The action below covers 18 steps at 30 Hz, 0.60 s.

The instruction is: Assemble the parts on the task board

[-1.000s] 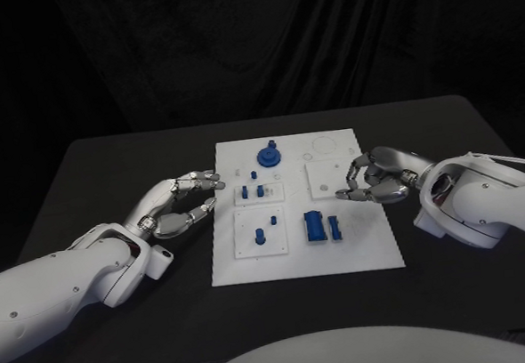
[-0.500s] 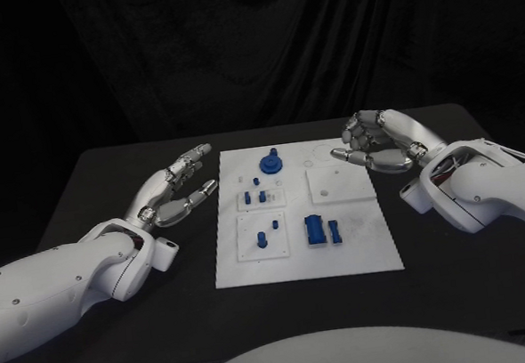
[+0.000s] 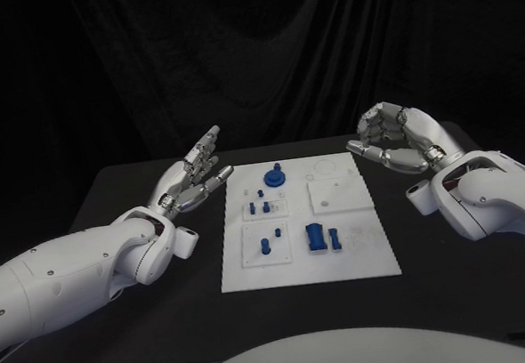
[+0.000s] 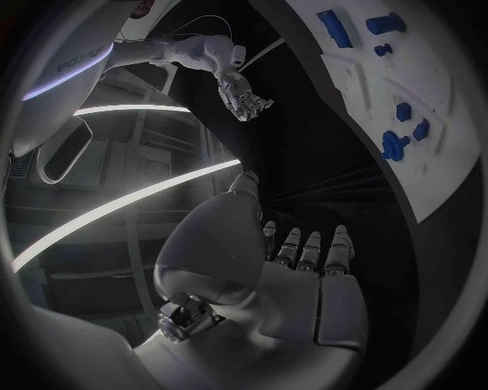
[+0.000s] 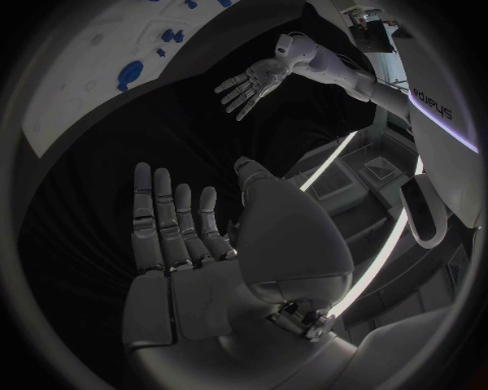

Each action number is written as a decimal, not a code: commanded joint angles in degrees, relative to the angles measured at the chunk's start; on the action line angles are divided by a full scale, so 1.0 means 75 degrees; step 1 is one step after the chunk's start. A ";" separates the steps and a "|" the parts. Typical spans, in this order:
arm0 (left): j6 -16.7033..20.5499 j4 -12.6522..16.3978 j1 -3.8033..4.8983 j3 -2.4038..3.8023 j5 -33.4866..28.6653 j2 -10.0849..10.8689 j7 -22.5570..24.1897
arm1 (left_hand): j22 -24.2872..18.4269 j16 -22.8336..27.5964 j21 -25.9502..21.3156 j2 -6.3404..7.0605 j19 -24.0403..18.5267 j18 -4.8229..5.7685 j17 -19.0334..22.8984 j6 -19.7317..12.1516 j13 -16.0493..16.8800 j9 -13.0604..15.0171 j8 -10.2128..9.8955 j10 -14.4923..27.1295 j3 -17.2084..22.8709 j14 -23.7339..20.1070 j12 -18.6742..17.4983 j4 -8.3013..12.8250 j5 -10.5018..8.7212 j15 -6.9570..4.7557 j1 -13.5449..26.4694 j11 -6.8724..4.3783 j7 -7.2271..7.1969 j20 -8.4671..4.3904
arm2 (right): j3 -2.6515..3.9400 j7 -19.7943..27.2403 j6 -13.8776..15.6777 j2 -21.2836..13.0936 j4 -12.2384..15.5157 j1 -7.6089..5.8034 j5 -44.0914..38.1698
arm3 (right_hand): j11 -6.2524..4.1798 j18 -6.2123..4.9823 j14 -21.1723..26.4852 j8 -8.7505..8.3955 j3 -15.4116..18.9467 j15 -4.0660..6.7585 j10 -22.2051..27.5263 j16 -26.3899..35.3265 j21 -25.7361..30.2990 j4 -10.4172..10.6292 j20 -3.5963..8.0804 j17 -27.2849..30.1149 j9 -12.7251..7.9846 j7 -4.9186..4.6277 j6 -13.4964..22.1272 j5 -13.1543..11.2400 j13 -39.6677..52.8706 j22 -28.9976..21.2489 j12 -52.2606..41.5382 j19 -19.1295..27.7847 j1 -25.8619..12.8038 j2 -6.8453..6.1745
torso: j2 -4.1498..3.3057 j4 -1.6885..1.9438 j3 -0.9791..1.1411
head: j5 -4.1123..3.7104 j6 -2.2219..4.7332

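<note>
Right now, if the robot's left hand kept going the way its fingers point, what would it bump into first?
Probably nothing. The silver left hand is raised beside the white task board, fingers aimed toward the table's far edge and the dark curtain. Depth is unclear.

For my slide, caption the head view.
Both hands, left and right, raised open beside the board.

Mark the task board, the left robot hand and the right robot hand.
task board (image 3: 356, 255), head view, bare near corner.
left robot hand (image 3: 194, 180), head view, middle of hand.
right robot hand (image 3: 395, 140), head view, middle of hand.
</note>
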<state>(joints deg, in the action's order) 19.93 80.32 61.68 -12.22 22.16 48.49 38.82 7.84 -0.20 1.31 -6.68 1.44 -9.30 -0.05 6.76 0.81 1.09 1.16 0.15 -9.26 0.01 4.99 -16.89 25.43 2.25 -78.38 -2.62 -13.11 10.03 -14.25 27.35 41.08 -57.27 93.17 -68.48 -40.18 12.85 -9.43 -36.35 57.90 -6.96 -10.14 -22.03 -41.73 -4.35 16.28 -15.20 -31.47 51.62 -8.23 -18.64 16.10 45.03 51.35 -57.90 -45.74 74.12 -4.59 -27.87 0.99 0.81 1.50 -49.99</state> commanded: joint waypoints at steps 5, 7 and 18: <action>0.0249 0.0106 -0.0015 0.0118 -0.0199 -0.0024 -0.0087 | -0.0432 0.0027 -0.0174 0.0320 -0.0192 0.0372 0.0006 -0.0901 -0.0108 -0.0146 -0.0155 -0.0020 0.0487 -0.0002 -0.0665 0.0922 -0.1399 -0.0299 0.4286 0.0350 0.0677 -0.0524 | 0.0081 -0.0025 0.0009 0.0059 -0.0006 0.0037 0.0213 | -0.0705 0.0388 0.2007 -0.3145 0.0391 0.0550 0.1226 0.2259 0.0580 -0.0871 0.0805 0.1723 -0.2828 0.0450 0.1042 -0.0867 -0.2464 -0.2809 0.3145 0.2501 -0.3998 0.0612 | -0.0041 0.0001 -0.0009 | -0.0018 0.0116; 0.0511 0.0210 -0.0031 0.0251 -0.0441 -0.0066 -0.0185 | -0.0473 0.0027 -0.0174 0.0355 -0.0192 0.0427 0.0006 -0.0901 -0.0108 -0.0146 -0.0155 -0.0020 0.0540 -0.0002 -0.0665 0.1004 -0.1527 -0.0299 0.4685 0.0350 0.0761 -0.0579 | 0.0174 -0.0007 0.0029 0.0142 -0.0028 0.0091 0.0475 | -0.0777 0.0480 0.2191 -0.3443 0.0929 0.0603 0.1334 0.2471 0.0580 -0.0953 0.0884 0.1883 -0.3091 0.0490 0.1138 -0.0949 -0.2694 -0.3071 0.3442 0.2735 -0.4381 0.0612 | -0.0061 -0.0006 -0.0014 | -0.0027 0.0215; 0.2550 0.1017 -0.0160 0.1287 -0.2329 -0.0397 -0.0950 | -0.1045 0.0027 -0.0174 0.0890 -0.0192 0.0669 0.0006 -0.0901 -0.0108 -0.0146 -0.0155 -0.0020 0.1234 -0.0002 -0.0665 0.1490 -0.2243 -0.0299 0.6890 0.0350 0.1130 -0.1338 | 0.0996 0.0152 0.0208 0.0873 -0.0219 0.0576 0.2801 | -0.1158 0.0676 0.3193 -0.5082 0.0929 0.1353 0.1925 0.3657 0.0580 -0.1423 0.1323 0.2770 -0.4543 0.1097 0.1670 -0.1407 -0.3962 -0.4518 0.5080 0.4023 -0.6488 0.0612 | -0.0300 -0.0086 -0.0073 | -0.0136 0.1390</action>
<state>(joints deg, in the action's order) 31.34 87.45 60.66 -2.64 11.85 45.64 34.41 1.12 -0.20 0.34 -0.93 0.04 -6.12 -0.07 0.36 0.11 0.10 0.28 -0.01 -2.54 0.03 0.55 -7.87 11.84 0.39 -36.64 -0.59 -6.39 3.85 -6.87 27.68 41.26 -50.99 91.70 -64.52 -28.14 5.77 -6.22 -17.06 27.10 -0.54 -3.11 -10.36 -19.61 -0.36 7.79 -7.22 -14.65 24.03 -1.48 -8.42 7.62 20.98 23.93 -27.09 -21.33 34.88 -0.23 -29.40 0.60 0.44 0.64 -41.38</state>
